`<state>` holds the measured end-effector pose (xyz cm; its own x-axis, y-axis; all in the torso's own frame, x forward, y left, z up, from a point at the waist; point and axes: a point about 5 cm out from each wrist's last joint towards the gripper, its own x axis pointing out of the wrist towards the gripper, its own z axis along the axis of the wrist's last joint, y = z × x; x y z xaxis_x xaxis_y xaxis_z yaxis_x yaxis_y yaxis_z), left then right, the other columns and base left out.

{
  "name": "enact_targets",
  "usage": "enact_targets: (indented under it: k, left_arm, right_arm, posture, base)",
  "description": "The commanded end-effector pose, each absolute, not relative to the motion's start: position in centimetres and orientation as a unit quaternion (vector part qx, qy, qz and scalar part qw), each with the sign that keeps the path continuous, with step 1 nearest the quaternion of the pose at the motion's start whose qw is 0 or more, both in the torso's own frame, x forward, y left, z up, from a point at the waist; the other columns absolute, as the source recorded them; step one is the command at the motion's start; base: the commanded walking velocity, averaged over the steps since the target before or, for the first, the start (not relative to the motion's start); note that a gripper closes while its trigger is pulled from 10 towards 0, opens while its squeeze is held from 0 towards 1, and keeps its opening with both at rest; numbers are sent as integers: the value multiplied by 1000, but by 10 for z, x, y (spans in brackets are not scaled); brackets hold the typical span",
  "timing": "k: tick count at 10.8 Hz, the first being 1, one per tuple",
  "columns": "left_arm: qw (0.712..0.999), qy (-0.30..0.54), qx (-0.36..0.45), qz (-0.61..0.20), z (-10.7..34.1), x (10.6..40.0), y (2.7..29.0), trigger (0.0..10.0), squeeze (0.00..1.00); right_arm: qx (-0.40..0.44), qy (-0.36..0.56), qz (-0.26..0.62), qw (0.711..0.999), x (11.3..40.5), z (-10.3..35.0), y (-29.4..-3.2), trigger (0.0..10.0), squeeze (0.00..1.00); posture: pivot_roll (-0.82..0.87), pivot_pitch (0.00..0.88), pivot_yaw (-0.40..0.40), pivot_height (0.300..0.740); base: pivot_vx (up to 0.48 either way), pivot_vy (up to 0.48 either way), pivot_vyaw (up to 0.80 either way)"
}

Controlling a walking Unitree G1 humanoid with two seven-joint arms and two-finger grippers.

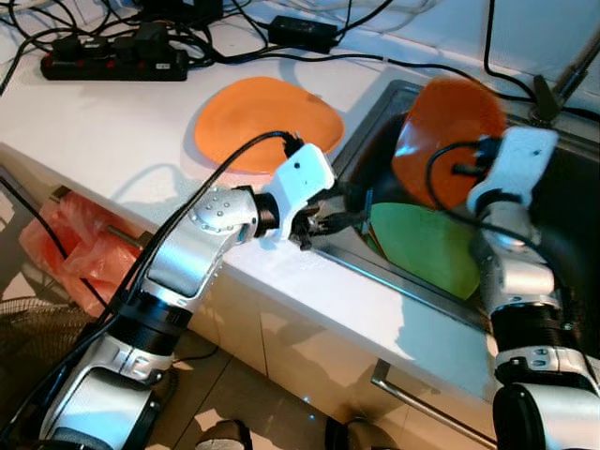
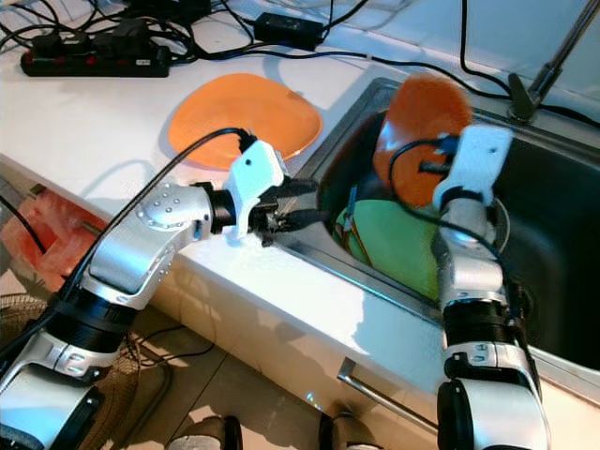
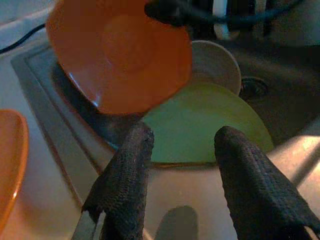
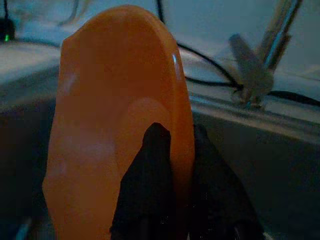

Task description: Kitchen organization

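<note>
Two silver arms reach over the sink (image 1: 375, 262). Right gripper (image 4: 172, 150) jaws pinch an orange plate (image 1: 448, 141) upright above the sink; left gripper (image 3: 182, 175) jaws gape at the sink's near rim. Lift the plate clear before swinging to the counter (image 1: 122, 131).

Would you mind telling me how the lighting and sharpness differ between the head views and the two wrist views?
Left eye view: bright and fairly sharp, with hard shadows on the counter. Left wrist view: dimmer, the left hand soft, glare on the orange plate. Right wrist view: very dark and hazy, with the right hand clamped on that plate.
</note>
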<state>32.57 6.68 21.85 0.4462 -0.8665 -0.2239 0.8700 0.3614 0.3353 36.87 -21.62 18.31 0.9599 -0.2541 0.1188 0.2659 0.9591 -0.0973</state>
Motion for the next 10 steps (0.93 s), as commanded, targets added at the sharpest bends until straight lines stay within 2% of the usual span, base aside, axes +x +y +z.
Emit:
enact_targets:
  k: [1,4,8,9,10]
  left_arm:
    - [820,10,209,-532,216,321,63,10000,0]
    - [822,14,208,-529,216,321,62,10000,0]
    - [825,14,207,-526,216,322,60,10000,0]
    - [825,13,207,-526,216,322,60,10000,0]
    - [825,13,206,-525,216,322,60,10000,0]
  right_arm:
    - [-81,-55,-125,987,366,179,-220,10000,0]
    - [-139,-2,-90,986,366,152,-212,10000,0]
    - [-157,5,-59,986,368,148,-204,10000,0]
    - [-159,10,-55,986,368,146,-203,10000,933]
    - [-160,11,-52,986,368,145,-202,10000,761]
  posture:
    - [45,129,-25,740]
    - [48,123,-23,740]
    - [48,123,-23,740]
    - [50,113,-24,740]
    - [49,117,-25,740]
  base:
    - [0,0,0]
    - [0,0,0]
    - [0,0,0]
    - [0,0,0]
    - [0,0,0]
